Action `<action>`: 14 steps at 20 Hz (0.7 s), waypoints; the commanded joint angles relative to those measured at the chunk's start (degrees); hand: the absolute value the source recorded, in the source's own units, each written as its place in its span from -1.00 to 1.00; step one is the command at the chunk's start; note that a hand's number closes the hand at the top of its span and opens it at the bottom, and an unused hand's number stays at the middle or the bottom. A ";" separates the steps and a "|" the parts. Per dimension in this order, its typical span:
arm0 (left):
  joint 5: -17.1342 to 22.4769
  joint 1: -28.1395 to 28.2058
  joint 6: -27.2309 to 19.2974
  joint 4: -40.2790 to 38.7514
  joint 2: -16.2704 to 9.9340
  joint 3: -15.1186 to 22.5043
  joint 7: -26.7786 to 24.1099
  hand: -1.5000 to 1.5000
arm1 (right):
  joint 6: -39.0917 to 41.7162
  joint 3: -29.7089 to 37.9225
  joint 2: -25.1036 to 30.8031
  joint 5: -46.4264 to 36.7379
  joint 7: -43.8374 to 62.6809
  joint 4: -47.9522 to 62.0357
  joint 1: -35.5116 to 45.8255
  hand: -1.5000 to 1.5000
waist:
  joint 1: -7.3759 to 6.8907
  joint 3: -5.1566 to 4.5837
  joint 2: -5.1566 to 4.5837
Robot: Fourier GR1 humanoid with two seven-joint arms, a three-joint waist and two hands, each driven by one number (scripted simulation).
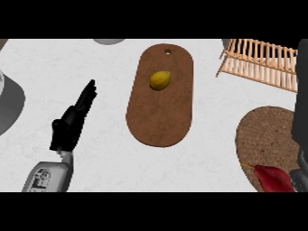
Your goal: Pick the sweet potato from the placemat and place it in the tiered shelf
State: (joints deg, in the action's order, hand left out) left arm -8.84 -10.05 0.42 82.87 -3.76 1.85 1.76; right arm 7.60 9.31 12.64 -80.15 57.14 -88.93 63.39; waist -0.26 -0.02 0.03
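One red sweet potato [273,177] lies on the one round placemat [263,131] at lower right, long axis running upper-left to lower-right, one yellow fruit [160,80] sits on the one board [160,108], the wooden shelf [259,65] holds nothing visible, and the left hand [73,122] points up, fingers straight together.

The left hand [73,122] rests with straight fingers; a yellow item [160,80] on a wooden board [160,117] lies just right.

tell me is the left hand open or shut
Open: the left hand has straight fingers over bare counter, holding nothing.
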 commanded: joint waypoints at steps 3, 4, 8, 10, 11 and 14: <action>1.39 -1.25 1.70 -0.37 -1.64 -1.86 0.76 0.00 | -2.67 1.06 5.78 0.51 -5.59 4.33 -1.67 1.00 | 0.07 0.01 -0.07; 1.31 -3.82 1.46 -3.02 -1.64 -2.57 0.59 0.00 | -2.61 0.28 5.19 -0.16 -4.73 1.50 -4.39 1.00 | 0.41 0.00 -0.05; -1.19 2.40 -0.23 1.96 0.76 1.47 0.49 0.00 | -8.30 2.12 8.12 -0.77 -7.92 14.06 -1.08 1.00 | -0.58 0.00 -0.19; -0.21 -2.39 -0.11 -3.18 0.17 -1.11 -2.04 0.00 | -11.17 0.79 7.64 -2.52 -7.79 13.23 -4.21 1.00 | 0.00 -0.01 -0.26; -0.53 0.41 0.46 0.84 0.39 0.66 0.44 0.00 | -11.59 -1.12 7.69 -4.12 -8.61 15.48 -3.14 1.00 | -0.46 0.00 -0.19; -0.04 -0.72 0.52 2.37 0.21 0.11 3.30 0.00 | -14.55 1.72 11.56 0.55 -16.48 20.71 -0.97 1.00 | -0.53 0.02 -0.19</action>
State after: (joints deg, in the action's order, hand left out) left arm -9.40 -10.23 0.53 83.62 -3.36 2.21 2.62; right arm -3.03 9.74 21.07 -81.37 46.42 -73.89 61.26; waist -0.62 -0.01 -0.15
